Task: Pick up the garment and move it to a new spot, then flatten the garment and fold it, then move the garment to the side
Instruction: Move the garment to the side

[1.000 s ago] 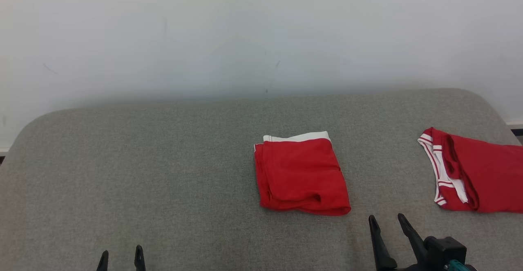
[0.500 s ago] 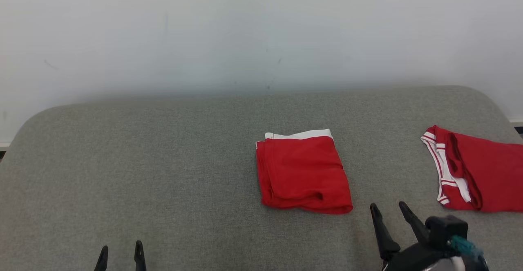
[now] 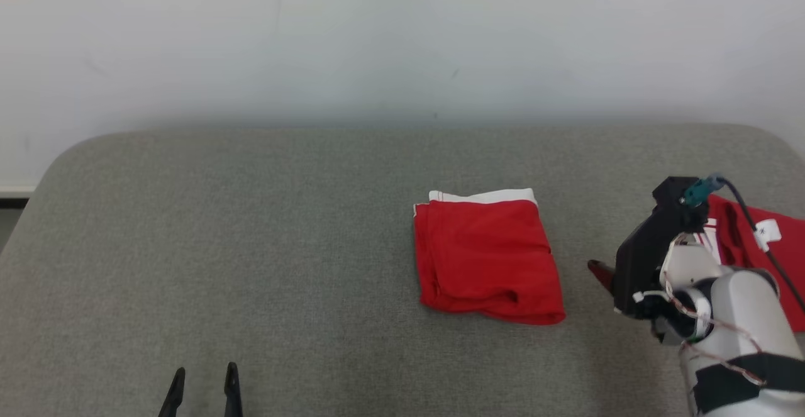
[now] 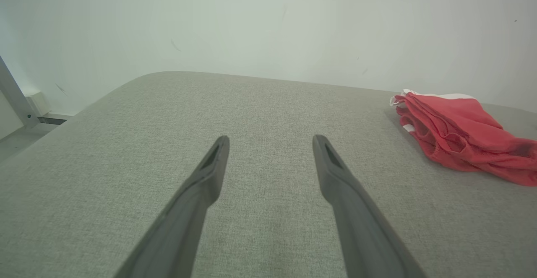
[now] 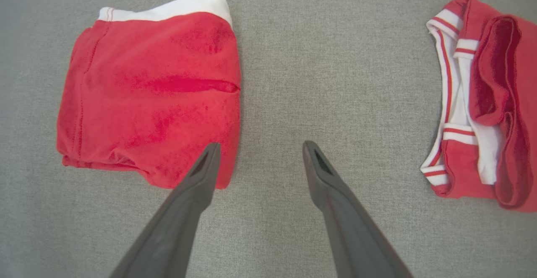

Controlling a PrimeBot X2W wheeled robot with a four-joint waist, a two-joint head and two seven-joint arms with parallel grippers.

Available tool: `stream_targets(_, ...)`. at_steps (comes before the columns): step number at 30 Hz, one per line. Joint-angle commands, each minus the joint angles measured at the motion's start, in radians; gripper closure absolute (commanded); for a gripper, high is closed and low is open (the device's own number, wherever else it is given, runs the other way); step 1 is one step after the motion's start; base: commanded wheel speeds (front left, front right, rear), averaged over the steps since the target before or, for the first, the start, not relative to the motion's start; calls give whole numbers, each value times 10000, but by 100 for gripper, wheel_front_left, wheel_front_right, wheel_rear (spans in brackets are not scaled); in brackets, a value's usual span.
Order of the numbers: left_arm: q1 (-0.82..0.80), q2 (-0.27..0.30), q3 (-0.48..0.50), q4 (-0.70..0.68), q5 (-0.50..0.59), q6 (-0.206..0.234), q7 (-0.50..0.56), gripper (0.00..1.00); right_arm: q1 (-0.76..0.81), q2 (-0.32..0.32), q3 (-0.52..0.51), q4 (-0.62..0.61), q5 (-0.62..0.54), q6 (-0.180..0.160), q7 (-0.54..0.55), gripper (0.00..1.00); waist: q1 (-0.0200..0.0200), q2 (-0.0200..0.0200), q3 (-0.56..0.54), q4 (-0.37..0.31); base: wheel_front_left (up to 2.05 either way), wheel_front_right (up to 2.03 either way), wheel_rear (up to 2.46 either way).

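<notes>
A red garment [image 3: 487, 256] with a white waistband lies folded in a neat square at the middle of the grey padded table [image 3: 251, 247]. It also appears in the left wrist view [image 4: 457, 131] and the right wrist view [image 5: 151, 93]. My right gripper [image 3: 600, 272] hovers above the table just right of it, fingers pointing down, open and empty [image 5: 260, 145]. Its left fingertip overlaps the folded garment's near right corner in the right wrist view. My left gripper [image 3: 205, 370] rests open at the near left, over bare fabric [image 4: 270, 137].
A second red garment [image 3: 786, 260] with red-and-white striped trim lies loosely at the table's right edge, partly behind my right forearm [image 5: 491, 102]. A pale wall runs behind the table. The table's left half is bare grey fabric.
My right arm has swung forward from the near edge, fingers tipping down between the two garments. The head view has shifted slightly. The left gripper and both garments have stayed put.
</notes>
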Motion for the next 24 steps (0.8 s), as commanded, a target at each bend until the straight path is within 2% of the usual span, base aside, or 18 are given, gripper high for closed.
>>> stream_targets(1, -124, -14, -70, -47, -32, -17, -26, 0, -325, -10, -193, 232, -265, -21, 364, 0, -1, -1, 339, 283, 0, 0, 0)
stream_targets(4, -332, -8, -279, -13, -145, -20, -26, 0, -962, 273, -956, 825, -889, -21, 735, 0, -1, -1, 615, 613, 0, 0, 0)
stream_targets(8, -587, -10, -565, -10, -243, 0, -26, 0, -1619, 486, -1500, 1432, -1590, -21, 409, 0, -1, -1, 972, 988, 0, 0, 0)
stream_targets(17, -942, -11, -848, 6, -216, -26, -26, 0, -2331, 719, -1980, 2631, -2557, -21, -226, 0, -1, -1, 1571, 1451, 0, 0, 0)
stream_targets(24, -1155, -12, -1028, 42, -206, -53, -26, 0, -2457, 907, -2561, 3444, -3024, -21, -379, 0, -1, -1, 1897, 1561, 0, 0, 0)
